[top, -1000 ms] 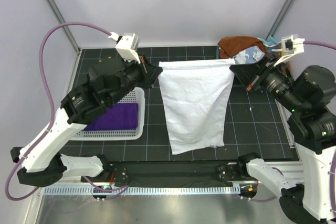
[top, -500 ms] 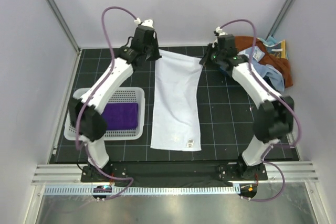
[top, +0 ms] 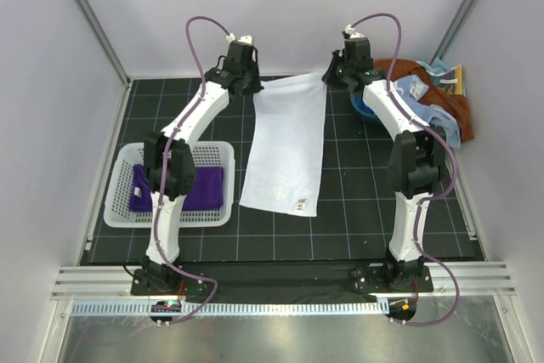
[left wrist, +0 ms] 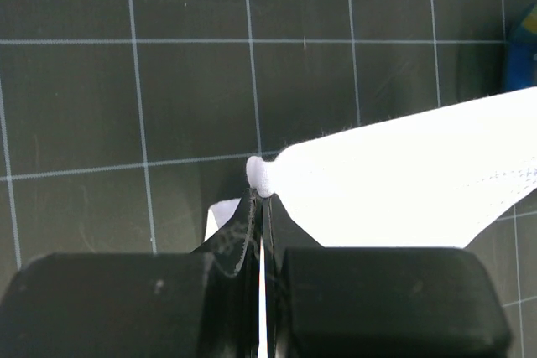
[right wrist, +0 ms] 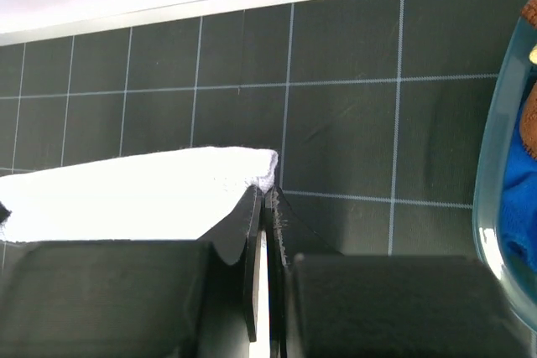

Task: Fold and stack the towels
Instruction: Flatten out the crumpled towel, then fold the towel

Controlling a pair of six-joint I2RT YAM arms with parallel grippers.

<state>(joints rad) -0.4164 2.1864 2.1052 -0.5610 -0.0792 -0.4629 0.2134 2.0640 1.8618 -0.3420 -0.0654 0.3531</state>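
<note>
The left claw (left wrist: pixel 261 207) fills the 6 o'clock edge, jaws pressed together on a corner of the white towel (left wrist: pixel 403 182), which spreads toward 3 o'clock over the black gridded counter (left wrist: pixel 193 98). At 2 o'clock sits a blue sliver (left wrist: pixel 526 44), possibly cloth.

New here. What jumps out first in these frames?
A white towel lies stretched down the middle of the black grid mat, its two far corners pinched by the left gripper and the right gripper. To its left, a white basket holds a purple towel. A heap of brown and blue towels sits at the far right.
</note>
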